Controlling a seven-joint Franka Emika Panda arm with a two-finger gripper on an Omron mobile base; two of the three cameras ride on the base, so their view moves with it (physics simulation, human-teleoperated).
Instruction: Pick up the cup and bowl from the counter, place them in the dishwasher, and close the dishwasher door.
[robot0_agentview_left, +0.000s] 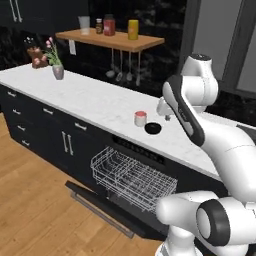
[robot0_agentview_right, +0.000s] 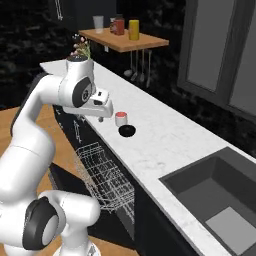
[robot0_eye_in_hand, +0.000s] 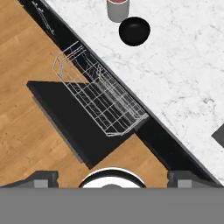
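Note:
The cup (robot0_agentview_left: 140, 118), pale grey with a red top, stands on the white marble counter (robot0_agentview_left: 90, 97) near its front edge. Just to its right sits the black bowl (robot0_agentview_left: 153, 128). Both also appear in the right base view, cup (robot0_agentview_right: 121, 118) and bowl (robot0_agentview_right: 127, 131), and at the top of the hand view, cup (robot0_eye_in_hand: 118, 9) and bowl (robot0_eye_in_hand: 134, 31). My gripper (robot0_agentview_left: 167, 118) (robot0_agentview_right: 100, 119) (robot0_eye_in_hand: 113, 176) hangs open and empty above the counter's front edge, short of both and touching neither. Below, the dishwasher door (robot0_eye_in_hand: 74, 118) lies dropped flat. The white wire rack (robot0_agentview_left: 132, 179) (robot0_eye_in_hand: 100, 96) is pulled out over it.
A grey vase with flowers (robot0_agentview_left: 58, 71) stands at the counter's far left. A wooden wall shelf (robot0_agentview_left: 110, 39) carries a tumbler and jars, with utensils hanging under it. A dark sink (robot0_agentview_right: 215, 200) lies to the right. Wooden floor (robot0_eye_in_hand: 26, 140) surrounds the open door.

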